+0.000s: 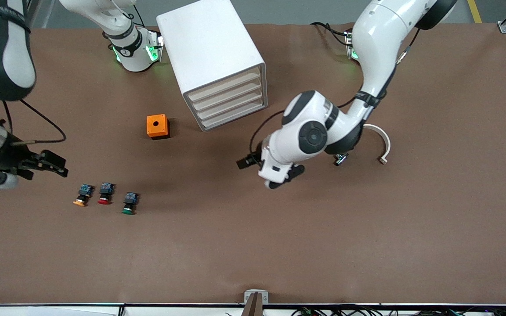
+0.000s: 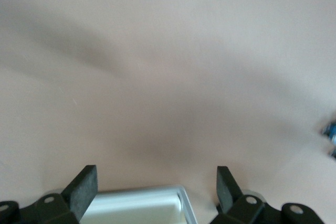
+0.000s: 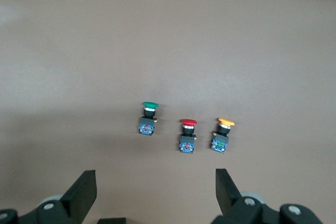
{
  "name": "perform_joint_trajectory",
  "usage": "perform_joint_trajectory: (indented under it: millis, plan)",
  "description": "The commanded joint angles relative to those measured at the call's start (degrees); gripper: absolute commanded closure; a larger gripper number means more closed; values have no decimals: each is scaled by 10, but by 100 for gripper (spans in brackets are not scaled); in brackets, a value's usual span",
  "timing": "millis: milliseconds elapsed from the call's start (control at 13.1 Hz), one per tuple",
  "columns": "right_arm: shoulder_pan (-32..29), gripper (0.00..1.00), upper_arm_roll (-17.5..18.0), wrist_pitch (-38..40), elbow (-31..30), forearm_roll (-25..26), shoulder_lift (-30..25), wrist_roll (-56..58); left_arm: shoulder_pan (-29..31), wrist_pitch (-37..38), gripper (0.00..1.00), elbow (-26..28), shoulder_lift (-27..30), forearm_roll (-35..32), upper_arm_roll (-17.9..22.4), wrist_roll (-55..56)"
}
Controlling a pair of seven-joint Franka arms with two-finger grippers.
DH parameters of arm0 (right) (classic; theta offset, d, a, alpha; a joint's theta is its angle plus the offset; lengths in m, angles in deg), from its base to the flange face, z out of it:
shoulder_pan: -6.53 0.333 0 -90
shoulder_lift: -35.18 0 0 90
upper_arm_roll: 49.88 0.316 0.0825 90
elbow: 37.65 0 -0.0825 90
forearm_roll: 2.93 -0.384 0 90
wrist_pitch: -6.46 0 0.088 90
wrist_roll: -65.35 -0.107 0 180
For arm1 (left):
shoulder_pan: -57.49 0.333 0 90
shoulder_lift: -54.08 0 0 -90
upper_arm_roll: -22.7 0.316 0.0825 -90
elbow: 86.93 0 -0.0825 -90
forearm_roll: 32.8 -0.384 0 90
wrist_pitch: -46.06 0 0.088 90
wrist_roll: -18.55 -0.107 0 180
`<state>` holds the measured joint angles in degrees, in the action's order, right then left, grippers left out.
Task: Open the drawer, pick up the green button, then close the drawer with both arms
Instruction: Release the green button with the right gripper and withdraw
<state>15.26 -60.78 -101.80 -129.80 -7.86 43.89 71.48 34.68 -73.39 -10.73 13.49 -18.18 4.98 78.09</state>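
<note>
The white cabinet (image 1: 211, 48) stands near the robots' bases with all four drawer fronts shut; the third drawer (image 1: 231, 106) is flush with the others. The green-capped button (image 1: 129, 203) lies on the brown table toward the right arm's end, also in the right wrist view (image 3: 148, 118). My right gripper (image 1: 62, 166) is open and empty above the table, beside the row of buttons; its fingers frame bare table (image 3: 156, 192). My left gripper (image 1: 246, 161) is open and empty, well above the table in front of the cabinet (image 2: 156, 190). The left wrist view shows mostly bare table.
A red-capped button (image 1: 105, 193) and a yellow-capped button (image 1: 82, 195) lie beside the green one. An orange box (image 1: 157, 126) with a round hole sits beside the cabinet. A white curved piece (image 1: 382, 142) lies under the left arm.
</note>
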Motion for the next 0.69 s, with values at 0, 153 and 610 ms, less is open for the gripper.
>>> perform_joint_trajectory:
  millis: [0, 153, 610]
  plan:
    - [-4, 0, 6, 38, -14, 26, -57, -10, 40, 3, 0, 19, 23, -26, -7, 0]
    - [1, 0, 9, 66, -14, 45, -77, -37, 70, 8, 0, 22, 34, -37, -5, -3]
    - [20, 0, 23, 90, -14, 128, -99, -80, 180, 153, 0, 19, 96, -62, -16, -119]
